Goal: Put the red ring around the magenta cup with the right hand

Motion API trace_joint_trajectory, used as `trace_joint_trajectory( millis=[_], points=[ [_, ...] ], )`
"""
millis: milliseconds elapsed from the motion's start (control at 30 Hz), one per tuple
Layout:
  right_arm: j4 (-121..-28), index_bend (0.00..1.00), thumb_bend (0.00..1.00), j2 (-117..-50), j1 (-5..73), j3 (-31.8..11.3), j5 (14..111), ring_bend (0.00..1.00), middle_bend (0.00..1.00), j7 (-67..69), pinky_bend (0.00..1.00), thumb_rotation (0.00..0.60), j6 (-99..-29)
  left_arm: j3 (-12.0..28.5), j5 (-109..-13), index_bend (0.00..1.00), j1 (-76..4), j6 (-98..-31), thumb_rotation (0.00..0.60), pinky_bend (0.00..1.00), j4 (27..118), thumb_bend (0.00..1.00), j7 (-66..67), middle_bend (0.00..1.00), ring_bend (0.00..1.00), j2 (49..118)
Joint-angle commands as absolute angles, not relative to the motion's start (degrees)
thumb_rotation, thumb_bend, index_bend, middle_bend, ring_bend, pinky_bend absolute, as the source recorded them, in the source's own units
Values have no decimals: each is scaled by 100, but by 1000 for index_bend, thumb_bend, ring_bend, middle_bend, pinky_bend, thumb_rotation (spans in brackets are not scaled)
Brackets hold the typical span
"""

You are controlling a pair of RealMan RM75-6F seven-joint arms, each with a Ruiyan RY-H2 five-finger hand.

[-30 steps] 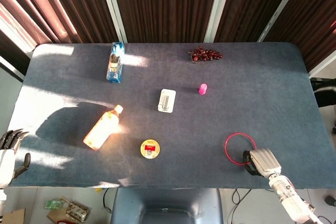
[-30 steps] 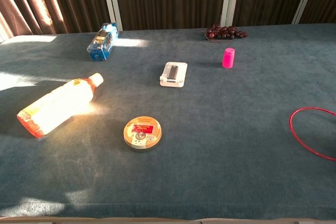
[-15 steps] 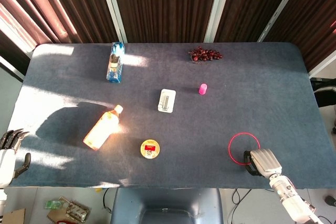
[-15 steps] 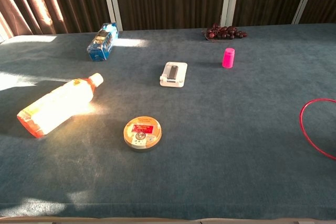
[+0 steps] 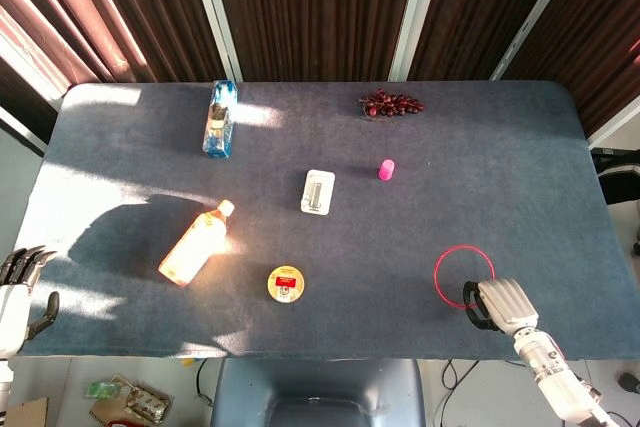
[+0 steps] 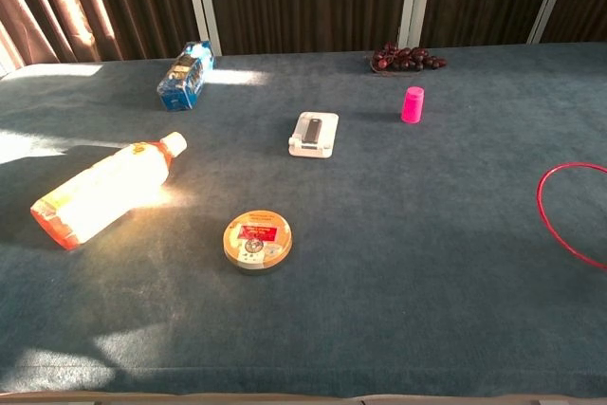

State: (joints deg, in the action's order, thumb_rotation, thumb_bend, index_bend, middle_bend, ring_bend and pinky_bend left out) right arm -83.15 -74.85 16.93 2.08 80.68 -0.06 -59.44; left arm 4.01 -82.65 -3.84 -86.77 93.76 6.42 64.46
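The small magenta cup stands upright right of the table's middle, below the grapes; the chest view shows the magenta cup too. The thin red ring is near the front right edge, and my right hand grips its near side with fingers curled over it. In the chest view only the left arc of the red ring shows at the right border, and the hand itself is out of that frame. My left hand hangs off the table's front left corner, fingers apart and holding nothing.
A white stapler-like device lies mid-table. A round tin and a lying orange drink bottle sit front left. A blue carton lies at the back left, dark grapes at the back.
The red ring has shifted slightly right and risen with my right hand; in the chest view its arc sits higher. The left hand stays still.
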Motion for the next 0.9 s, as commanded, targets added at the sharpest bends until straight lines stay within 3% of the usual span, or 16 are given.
trace_joint_trajectory(
  millis=[33, 200, 433, 900],
  points=[
    [-8433, 783, 711, -7385, 1742, 100, 8072, 938, 917, 138, 1000, 600, -5989, 403, -8260, 212, -390, -8669, 600, 260, 9374, 463, 647, 145, 106, 6448],
    [-8765, 788, 713, -7148, 2004, -273, 7837, 939, 917, 471, 1000, 600, -5796, 400, -8260, 212, -406, -8641, 600, 260, 9366, 462, 677, 145, 106, 6458],
    [-8864, 795, 723, -7091, 2789, -1143, 6767, 940, 917, 236, 1000, 600, -5098, 393, -8273, 212, -426, -8619, 600, 260, 9363, 463, 720, 145, 106, 6481],
    [-7344, 795, 723, -8089, 4395, -1848, 4488, 940, 917, -773, 1000, 600, -3974, 284, -8439, 215, -389, -8650, 600, 260, 9382, 462, 678, 145, 106, 6424]
  ],
)
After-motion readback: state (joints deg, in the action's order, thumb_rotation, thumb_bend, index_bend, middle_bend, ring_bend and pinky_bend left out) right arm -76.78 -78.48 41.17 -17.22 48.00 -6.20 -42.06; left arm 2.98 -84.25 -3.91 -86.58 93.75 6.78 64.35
